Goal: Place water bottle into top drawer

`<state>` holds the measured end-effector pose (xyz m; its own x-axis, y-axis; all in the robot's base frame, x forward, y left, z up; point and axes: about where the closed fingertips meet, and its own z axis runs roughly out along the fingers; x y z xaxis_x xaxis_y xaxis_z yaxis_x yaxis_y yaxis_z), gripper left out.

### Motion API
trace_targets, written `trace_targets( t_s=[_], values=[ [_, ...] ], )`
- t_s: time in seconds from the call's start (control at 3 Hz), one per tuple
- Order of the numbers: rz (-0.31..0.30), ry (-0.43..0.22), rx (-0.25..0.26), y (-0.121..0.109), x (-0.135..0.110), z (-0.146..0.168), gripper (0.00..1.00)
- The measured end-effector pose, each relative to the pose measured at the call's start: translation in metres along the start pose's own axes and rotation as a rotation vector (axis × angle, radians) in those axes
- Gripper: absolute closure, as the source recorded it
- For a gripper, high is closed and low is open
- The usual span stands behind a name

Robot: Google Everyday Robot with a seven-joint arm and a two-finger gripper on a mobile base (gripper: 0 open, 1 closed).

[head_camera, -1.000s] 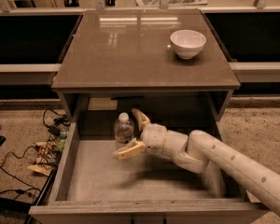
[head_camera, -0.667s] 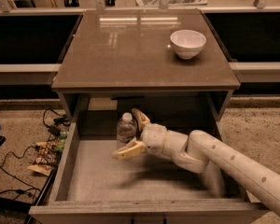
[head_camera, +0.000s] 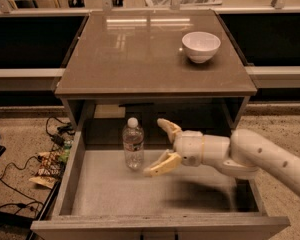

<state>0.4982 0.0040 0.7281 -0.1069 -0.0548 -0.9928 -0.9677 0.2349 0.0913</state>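
The water bottle (head_camera: 133, 144) stands upright on the grey bottom of the open top drawer (head_camera: 75, 170), left of centre and near the back. It is clear with a white cap and a label band. My gripper (head_camera: 161, 148) is inside the drawer just to the right of the bottle, open, with its cream fingers spread and not touching the bottle. One finger (head_camera: 168, 128) points up and back, the other (head_camera: 161, 166) points down toward the drawer floor. The white arm reaches in from the right.
A white bowl (head_camera: 201, 46) sits on the brown cabinet top (head_camera: 140, 54) at the back right. Cables and small clutter (head_camera: 50, 159) lie on the floor to the left of the drawer. The drawer's front wall (head_camera: 155, 226) is near the bottom edge.
The gripper has drawn back to the right, away from the bottle, leaving a gap. The bottle stays upright in the same place.
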Motion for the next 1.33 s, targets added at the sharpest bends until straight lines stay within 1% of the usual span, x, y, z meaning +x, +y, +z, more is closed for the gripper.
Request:
trace_targets(
  t_s=[0.33, 0.67, 1.0, 1.33],
  values=[
    [0.014, 0.19, -0.016, 0.009, -0.022, -0.057, 0.0],
    [-0.081, 0.419, 0.065, 0.006, -0.112, -0.114, 0.0],
    [-0.205, 0.523, 0.175, -0.009, -0.177, -0.139, 0.0],
    [-0.324, 0.648, 0.319, -0.027, -0.216, -0.159, 0.0]
  ],
)
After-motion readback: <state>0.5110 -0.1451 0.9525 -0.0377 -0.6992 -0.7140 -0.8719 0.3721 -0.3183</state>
